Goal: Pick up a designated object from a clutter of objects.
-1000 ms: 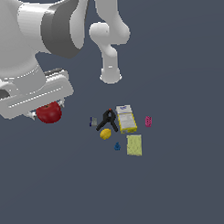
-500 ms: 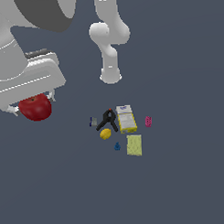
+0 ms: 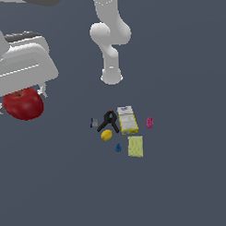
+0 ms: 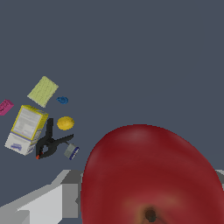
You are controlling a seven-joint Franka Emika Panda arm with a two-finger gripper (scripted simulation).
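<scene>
Dark-red, glossy apple (image 3: 23, 103): held under the white gripper (image 3: 20, 106) at the exterior view's left, lifted clear of the dark grey bench (image 3: 181, 177) and well apart from the clutter. The gripper pinches the apple; a pale finger (image 3: 42, 91) shows beside it in the exterior view, while the wrist view shows grey finger blocks (image 4: 65, 197) flanking the fruit.

Wrist view only: the apple (image 4: 151, 175) fills the foreground, stem dimple visible, a detail the exterior view does not resolve.

Clutter, grouped on the bench near the exterior view's centre:
- black clamp (image 3: 108, 120), touching the yellow-white box (image 3: 126, 120);
- yellow lemon (image 3: 106, 135), just beside the clamp;
- yellow sponge (image 3: 135, 146), near the box;
- small blue piece (image 3: 118, 147), between lemon and sponge;
- pink piece (image 3: 149, 122), apart at the exterior view's right;
- grey piece (image 3: 93, 123), just beside the clamp.

Exterior view only: the arm's white base column (image 3: 110, 45) stands behind the clutter.
</scene>
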